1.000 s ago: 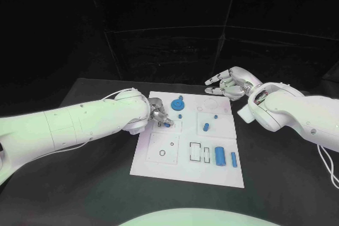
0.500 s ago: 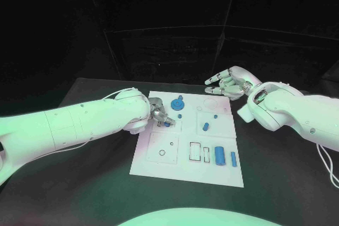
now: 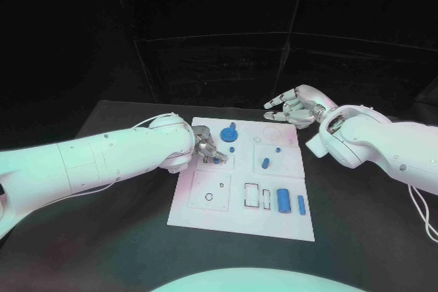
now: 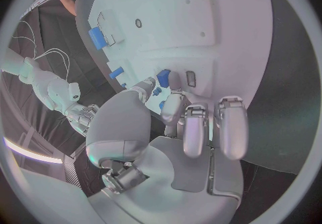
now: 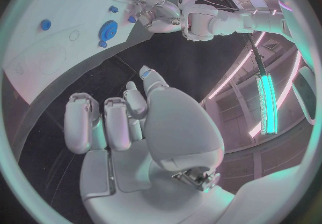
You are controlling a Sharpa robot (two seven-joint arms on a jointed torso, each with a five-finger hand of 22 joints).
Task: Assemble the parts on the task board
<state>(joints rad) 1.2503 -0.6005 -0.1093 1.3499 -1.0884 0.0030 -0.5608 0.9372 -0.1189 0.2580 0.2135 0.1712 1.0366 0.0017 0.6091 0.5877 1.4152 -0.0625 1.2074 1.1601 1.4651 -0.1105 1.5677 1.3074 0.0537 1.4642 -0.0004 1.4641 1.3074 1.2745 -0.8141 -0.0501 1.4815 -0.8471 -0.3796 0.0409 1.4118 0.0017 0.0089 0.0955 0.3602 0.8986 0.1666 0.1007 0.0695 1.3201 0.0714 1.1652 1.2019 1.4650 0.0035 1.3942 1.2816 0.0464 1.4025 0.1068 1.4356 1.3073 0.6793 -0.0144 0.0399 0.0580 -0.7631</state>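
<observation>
The white task board [image 3: 274, 222] lies in the middle of the black table. My left hand [image 3: 204, 147] hangs over the board's far left part and is shut but empty, above a small blue part [image 3: 219, 158] on the board and a square recess. In the left wrist view the same blue part [image 4: 163, 77] sits beyond the fingertips, against the board [image 4: 181, 15]. My right hand [image 3: 297, 106] hovers beyond the board's far right corner, fingers apart, holding nothing.
On the board are a blue gear [image 3: 228, 135], a blue peg [image 3: 266, 163], a blue cylinder [image 3: 283, 201] and a blue bar [image 3: 301, 204]. The right wrist view shows the gear [image 5: 107, 29] and my left hand [image 5: 151, 9].
The left hand stays shut and empty and has barely shifted over the same recess. The right hand has stayed in place.
</observation>
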